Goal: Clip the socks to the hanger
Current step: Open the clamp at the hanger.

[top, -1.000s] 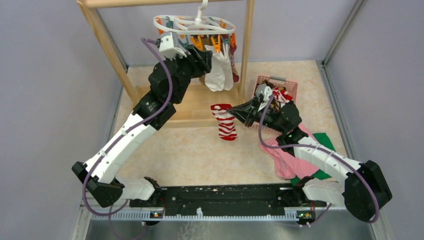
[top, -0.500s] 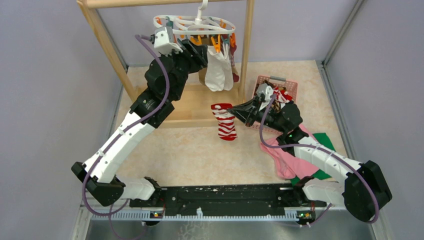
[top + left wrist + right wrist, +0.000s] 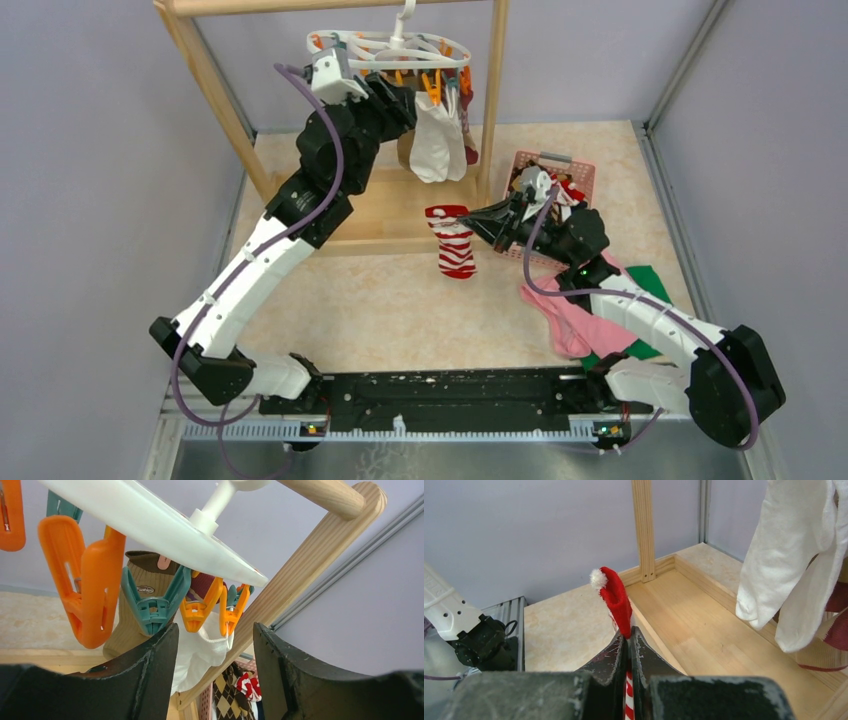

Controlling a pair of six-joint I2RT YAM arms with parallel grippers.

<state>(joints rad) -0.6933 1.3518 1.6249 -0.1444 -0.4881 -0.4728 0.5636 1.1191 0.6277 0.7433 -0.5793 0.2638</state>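
At right end effector, red-white striped sock

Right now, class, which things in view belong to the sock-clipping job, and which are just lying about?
Job: white plastic ring hanger with orange and teal clips; red-and-white striped sock in right gripper; hung white socks.
Lying about: crumpled pink cloth; green cloth.

Your beige speckled counter carries the wooden rack's base at the back. Right of it you've got a pink basket. Nearer you, a pink cloth lies touching a green cloth.
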